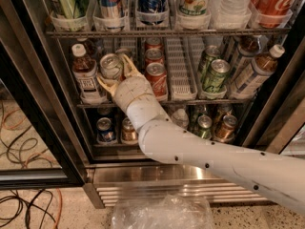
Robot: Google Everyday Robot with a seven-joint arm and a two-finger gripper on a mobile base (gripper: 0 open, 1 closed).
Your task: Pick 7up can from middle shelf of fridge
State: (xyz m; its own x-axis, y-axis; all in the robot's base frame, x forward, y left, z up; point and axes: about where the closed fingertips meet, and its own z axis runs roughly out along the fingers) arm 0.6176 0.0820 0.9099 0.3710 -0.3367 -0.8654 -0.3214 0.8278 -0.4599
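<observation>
7up can point(111, 66) clamped in gripper point(117, 74), middle shelf point(181, 73).

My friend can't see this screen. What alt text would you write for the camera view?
A white robot arm reaches into a glass-door fridge, its gripper closed around the silver 7up can at the left of the middle shelf, next to a red Coca-Cola can. Bottles and cans fill the racks above, below and alongside.
</observation>
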